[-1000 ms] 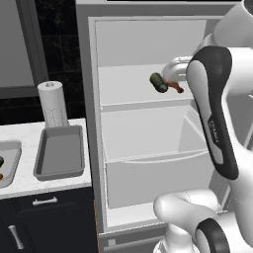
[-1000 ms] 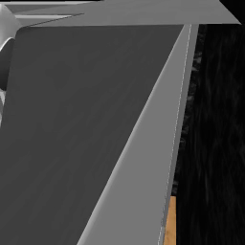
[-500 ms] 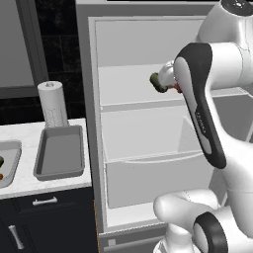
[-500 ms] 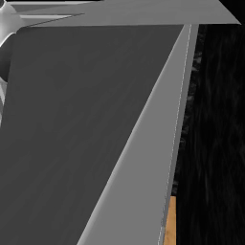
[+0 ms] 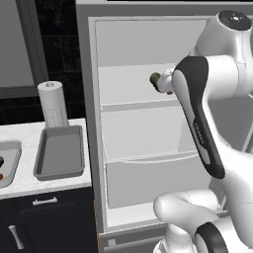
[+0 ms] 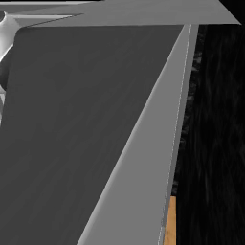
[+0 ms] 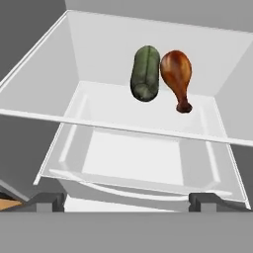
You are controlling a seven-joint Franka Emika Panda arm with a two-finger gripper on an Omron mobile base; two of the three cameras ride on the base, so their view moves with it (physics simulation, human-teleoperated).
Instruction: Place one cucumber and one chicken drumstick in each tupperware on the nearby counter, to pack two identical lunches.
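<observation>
Open fridge [image 5: 143, 123] with pale shelves, cucumber [image 7: 145, 73] beside drumstick [image 7: 177, 76] on upper shelf, white counter [image 5: 29, 183] holding grey tray [image 5: 60, 152], paper towel roll [image 5: 53, 104], gripper [image 7: 127, 201] jaws wide, empty

cucumber [image 7: 145, 73]: a dull, faintly mottled dark green skin was shown.
chicken drumstick [image 7: 177, 76]: a glossy brown glaze was seen.
fridge shelves [image 7: 148, 106]: smooth, pale, plastic-like panels were shown.
larger tupperware [image 5: 60, 152]: matt grey was seen.
counter [image 5: 29, 180]: faintly marbled white was shown.
paper towel roll [image 5: 53, 104]: dimpled white paper was seen.
cabinet handles [image 5: 45, 201]: silver metal was shown.
</observation>
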